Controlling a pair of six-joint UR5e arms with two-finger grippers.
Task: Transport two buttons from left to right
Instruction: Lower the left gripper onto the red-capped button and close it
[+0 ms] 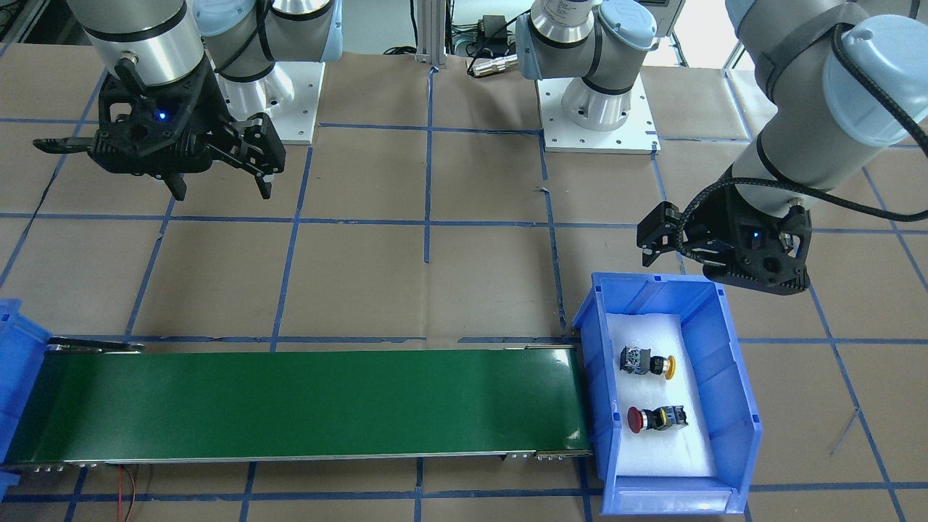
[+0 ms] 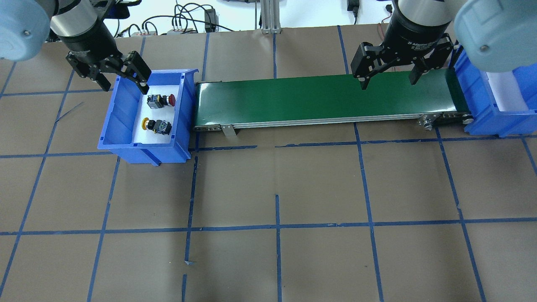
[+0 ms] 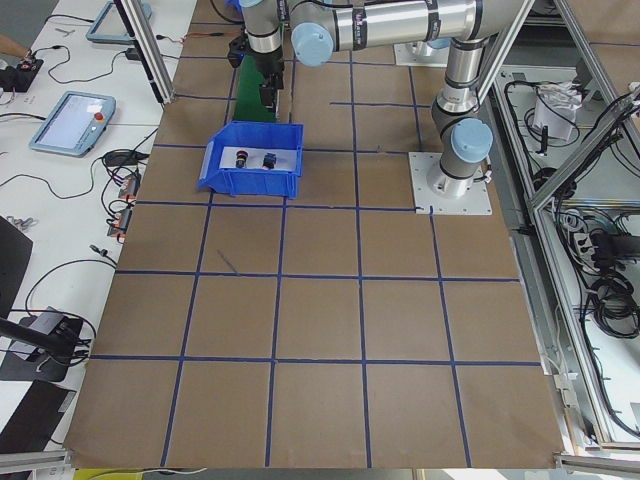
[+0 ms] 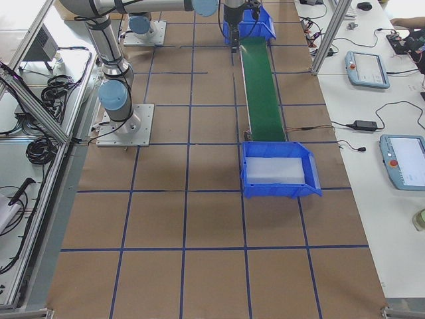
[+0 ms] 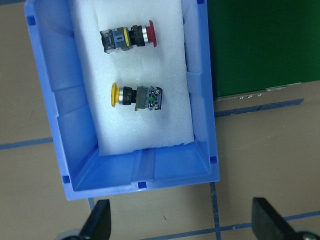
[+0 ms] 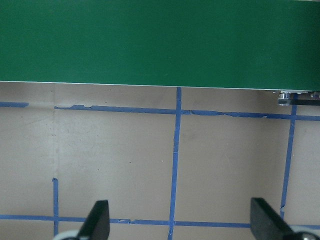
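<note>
Red button (image 2: 161, 100) and yellow button (image 2: 157, 125) both lie on their sides on the foam (image 2: 140, 112) in the left bin (image 2: 118, 115), well apart from the right bin (image 2: 482, 114) at the far end of the belt (image 2: 293, 98). Left gripper (image 2: 126, 87) hangs over the left bin's back rim and right gripper (image 2: 388, 84) over the bare table beside the belt, each with jaws apart and empty. On the way down a finger could catch the bin wall. A pinch on a round cap instead of the blocky body could let a button twist loose, and a button laid on the belt might roll off its edge.
</note>
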